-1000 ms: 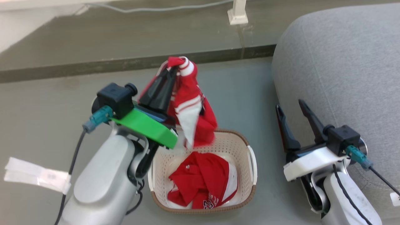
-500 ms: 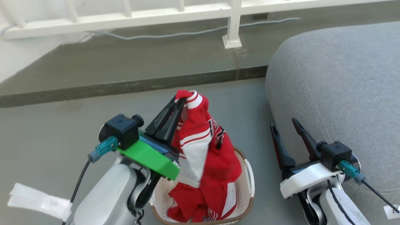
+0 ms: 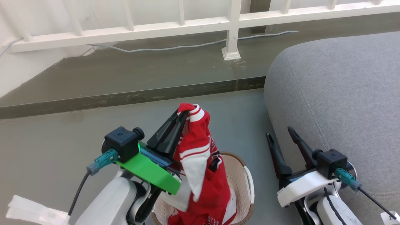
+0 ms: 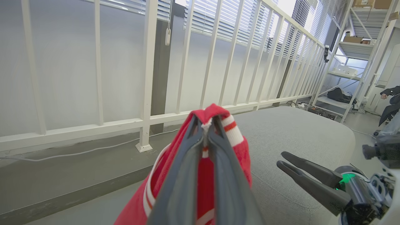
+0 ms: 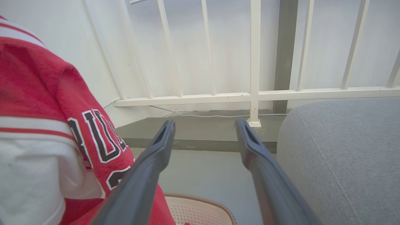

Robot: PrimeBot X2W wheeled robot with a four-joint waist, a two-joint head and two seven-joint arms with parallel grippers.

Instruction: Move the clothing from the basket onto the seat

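Head view: the left gripper (image 3: 184,113) is clamping a fold of the clothing (image 3: 203,175) between closed jaws. The red garment is hanging from the tips over the basket (image 3: 247,184), and its lower end is running out of the frame. With so narrow a pinch, the fabric is likely risking a slip during a fast swing right. The trailing hem may be catching the basket rim and dragging it. The right gripper (image 3: 278,131) is waiting with jaws spread and empty, just beside the near-left edge of the seat (image 3: 337,103). It is standing between the garment and the cushion, so the cloth could be snagging on it. A white railing (image 3: 187,26) and a grey cable (image 3: 175,47) are lying far off, clear of the path.

Left wrist view: the closed fingers (image 4: 187,175) are gripping the striped hem, with the seat (image 4: 297,134) lying to the right. The right gripper (image 4: 282,159) is sitting in front of the seat's edge.

Right wrist view: the spread fingers (image 5: 150,162) are pointing at the railing post (image 5: 254,62), while the garment (image 5: 37,93) is hanging close on the left above the basket rim (image 5: 200,203)
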